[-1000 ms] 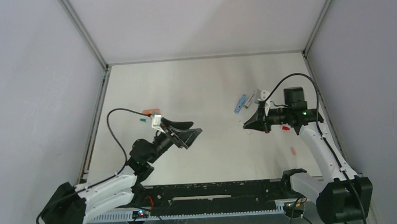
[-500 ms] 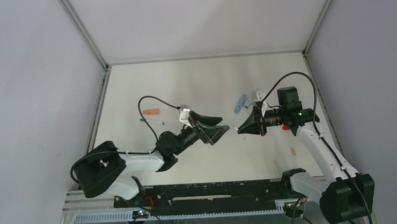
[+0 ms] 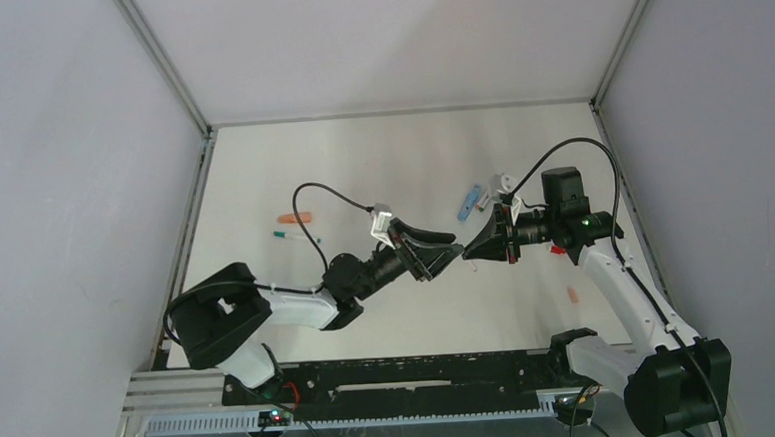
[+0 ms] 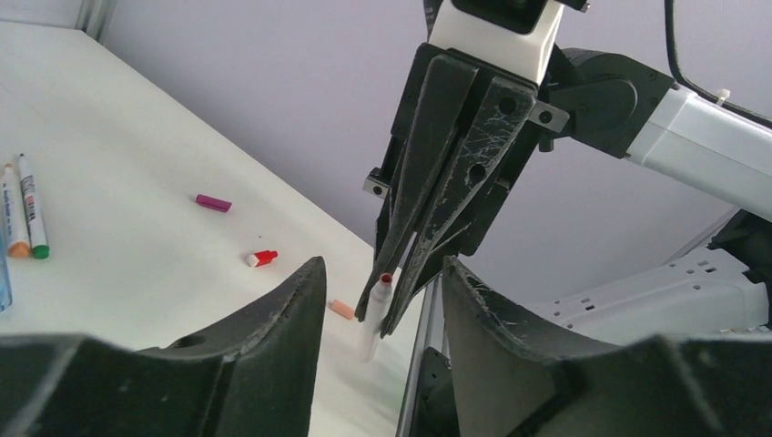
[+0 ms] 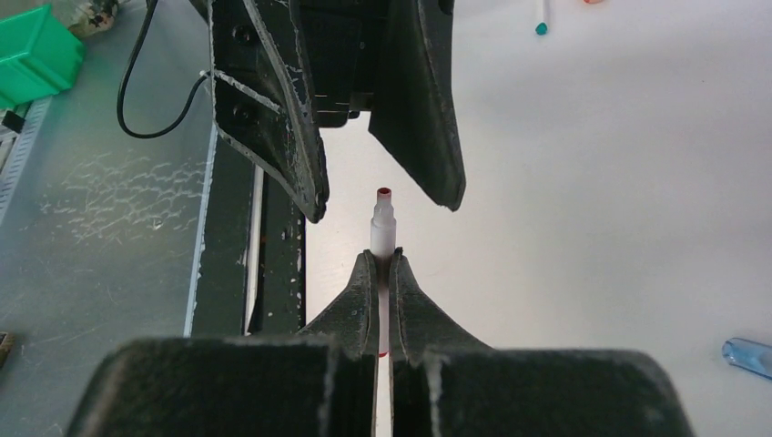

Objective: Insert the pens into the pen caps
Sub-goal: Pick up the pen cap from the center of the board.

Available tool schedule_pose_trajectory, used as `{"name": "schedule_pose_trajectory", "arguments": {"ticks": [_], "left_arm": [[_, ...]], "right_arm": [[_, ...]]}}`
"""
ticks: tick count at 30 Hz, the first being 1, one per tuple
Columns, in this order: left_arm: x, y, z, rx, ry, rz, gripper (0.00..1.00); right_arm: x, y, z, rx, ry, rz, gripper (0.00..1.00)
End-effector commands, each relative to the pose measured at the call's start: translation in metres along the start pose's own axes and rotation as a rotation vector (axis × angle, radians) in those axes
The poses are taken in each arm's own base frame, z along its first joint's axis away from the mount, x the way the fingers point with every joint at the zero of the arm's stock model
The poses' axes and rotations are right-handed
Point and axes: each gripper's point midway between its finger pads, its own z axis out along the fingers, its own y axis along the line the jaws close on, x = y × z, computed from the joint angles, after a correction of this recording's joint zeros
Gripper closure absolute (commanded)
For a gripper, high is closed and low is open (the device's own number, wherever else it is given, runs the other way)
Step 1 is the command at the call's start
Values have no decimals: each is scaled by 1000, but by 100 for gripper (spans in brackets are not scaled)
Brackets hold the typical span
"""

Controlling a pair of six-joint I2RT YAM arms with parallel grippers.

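Note:
My right gripper (image 5: 383,257) is shut on a white pen (image 5: 383,228) whose red tip sticks out past the fingertips. In the top view this gripper (image 3: 473,253) hangs above the middle of the table, pointing left. My left gripper (image 3: 449,254) faces it nose to nose. Its jaws stand open and empty on either side of the pen's tip, as the right wrist view shows (image 5: 382,198). The left wrist view has the same pen (image 4: 374,319) between my open left fingers (image 4: 382,266). Pen caps lie on the table: magenta (image 4: 213,202), salmon (image 4: 342,309).
Two more pens (image 4: 23,209) lie side by side in the right half of the table. A red and white cap (image 4: 261,259) lies near the right arm. An orange piece (image 3: 295,218) and a teal-tipped pen (image 3: 294,236) lie on the left.
My left arm has swung right across the table until its gripper meets the right one, and its jaws have narrowed. The right gripper has shifted slightly left, still holding the pen.

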Motion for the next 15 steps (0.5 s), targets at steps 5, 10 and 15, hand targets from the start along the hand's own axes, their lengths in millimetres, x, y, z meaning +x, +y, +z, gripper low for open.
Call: {"name": "schedule_pose_trajectory", "arguments": {"ticks": [5, 10, 15], "left_arm": [[-6, -17, 18, 68, -18, 31, 70], [-2, -16, 18, 63, -7, 24, 71], [2, -12, 18, 51, 7, 27, 72]], "right_arm": [[-10, 3, 2, -30, -22, -12, 100], [-10, 3, 2, -31, -23, -7, 100], [-10, 3, 2, -33, -24, -3, 100]]}}
